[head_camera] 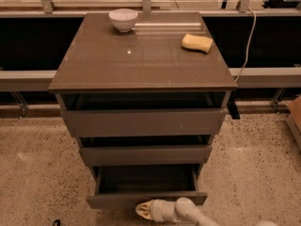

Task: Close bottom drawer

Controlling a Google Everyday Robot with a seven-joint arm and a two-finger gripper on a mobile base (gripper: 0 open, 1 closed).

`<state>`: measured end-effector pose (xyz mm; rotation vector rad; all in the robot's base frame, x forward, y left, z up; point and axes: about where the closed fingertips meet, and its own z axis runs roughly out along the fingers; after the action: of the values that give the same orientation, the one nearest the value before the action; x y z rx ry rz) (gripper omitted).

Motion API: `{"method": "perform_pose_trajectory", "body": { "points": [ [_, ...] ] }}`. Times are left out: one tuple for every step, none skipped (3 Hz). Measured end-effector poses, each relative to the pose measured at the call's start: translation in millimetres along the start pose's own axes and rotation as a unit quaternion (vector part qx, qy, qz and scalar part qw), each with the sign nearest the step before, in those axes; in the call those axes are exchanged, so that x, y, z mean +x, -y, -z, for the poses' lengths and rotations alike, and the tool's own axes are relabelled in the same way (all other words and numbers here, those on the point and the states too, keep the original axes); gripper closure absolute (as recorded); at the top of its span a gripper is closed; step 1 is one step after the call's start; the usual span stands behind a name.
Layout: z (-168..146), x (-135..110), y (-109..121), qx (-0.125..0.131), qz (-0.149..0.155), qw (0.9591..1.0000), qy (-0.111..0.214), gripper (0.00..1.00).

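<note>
At the foot of the cabinet (141,60) you have the drawer (146,199), the lowest and narrowest of three grey-brown fronts. It stands pulled well out toward the camera, so you look down into its dark, shallow box. Its plain flat face panel runs across the lower part of the view, low over the floor (42,173).

Just below that panel, at the very bottom edge of the view, you find the gripper (142,210). Its cream-coloured tip points left and lies close in front of the drawer face, slightly left of the face's middle. You cannot tell whether it touches the panel, but it is clenched. The white arm (188,213) carrying it runs off to the lower right.

Above the drawer, the middle drawer (146,154) sits out a little, with a dark gap showing along its top. The top drawer (143,122), the widest, is likewise out a little under the cabinet's overhanging top.

On the glossy brown top you see a white bowl (123,19) near the back left and a yellow sponge (197,42) toward the back right, well apart. A pale cable (247,41) hangs down behind the cabinet's right side. The floor is speckled beige.
</note>
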<state>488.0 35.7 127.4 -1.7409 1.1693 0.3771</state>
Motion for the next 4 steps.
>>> {"method": "perform_pose_trajectory", "body": {
  "points": [
    [-5.6,6.6,18.0,0.009,0.003,0.9999,0.003,1.00],
    [-29.9,16.2,43.1,0.014,0.009,0.9998,0.009,1.00],
    [-46.5,22.2,59.1,0.016,0.014,0.9997,0.013,1.00],
    [-72.8,19.7,80.6,0.017,0.025,0.9992,0.026,1.00]
  ]
}}
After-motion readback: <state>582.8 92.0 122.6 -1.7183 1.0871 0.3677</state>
